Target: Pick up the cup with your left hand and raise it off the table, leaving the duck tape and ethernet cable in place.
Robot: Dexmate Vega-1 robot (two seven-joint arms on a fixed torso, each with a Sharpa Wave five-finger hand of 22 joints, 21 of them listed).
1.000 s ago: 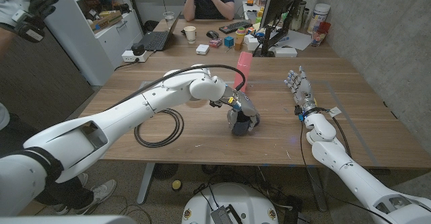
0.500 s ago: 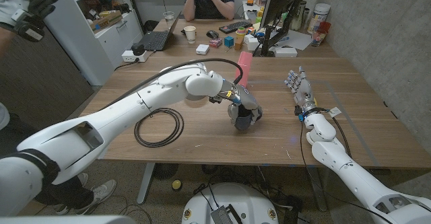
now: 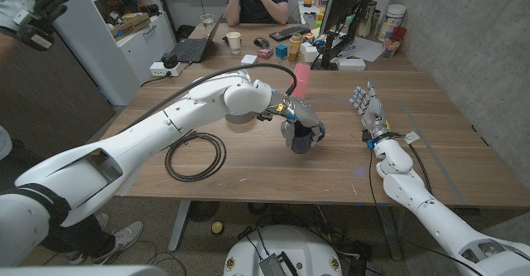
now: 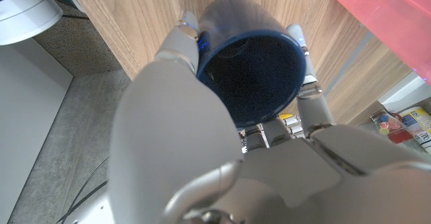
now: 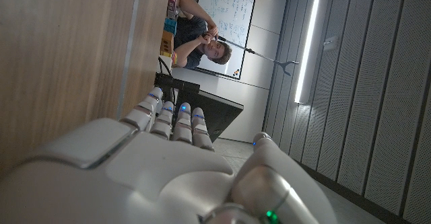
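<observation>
Cup (image 3: 301, 140) sits gripped in my left hand (image 3: 300, 127), which has carried it up and toward the table's (image 3: 248, 176) far side since a second ago, so the lift is underway; the cable (image 3: 195, 157) stays put. My wrist view shows fingers (image 4: 302, 83) wrapping its dark mouth; right hand (image 3: 365, 104) waits open
</observation>
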